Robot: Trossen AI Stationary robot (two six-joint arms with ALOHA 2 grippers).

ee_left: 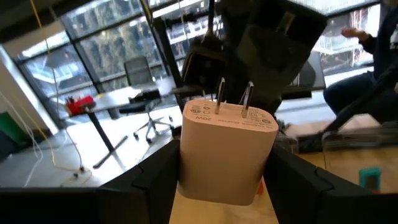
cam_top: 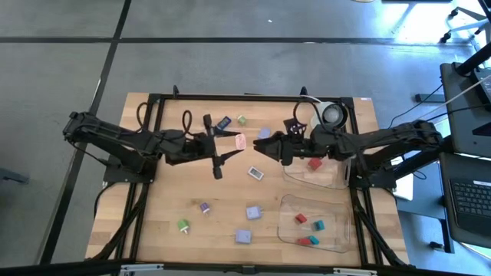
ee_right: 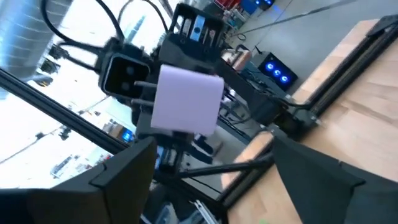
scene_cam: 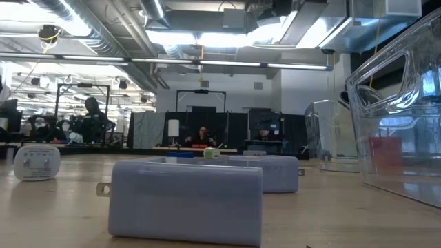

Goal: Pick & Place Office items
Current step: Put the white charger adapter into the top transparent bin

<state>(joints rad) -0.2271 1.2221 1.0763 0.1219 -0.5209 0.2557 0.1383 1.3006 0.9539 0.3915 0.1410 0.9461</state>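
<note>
Above mid-table, left gripper [cam_top: 232, 142] clamps a smooth pink plug block [ee_left: 225, 149].

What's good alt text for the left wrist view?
A pink wall charger, its two metal prongs pointing up, is held between the left gripper's dark fingers, filling the frame. Behind it looms the other arm's dark gripper, with office windows and chairs beyond.

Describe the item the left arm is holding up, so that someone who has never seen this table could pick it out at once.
Start at the wooden table and find the two dark arms meeting above its middle. The left gripper grips a pale pink charger block, its two metal prongs pointing up. The right gripper is empty; this block is the only pink piece.
</note>
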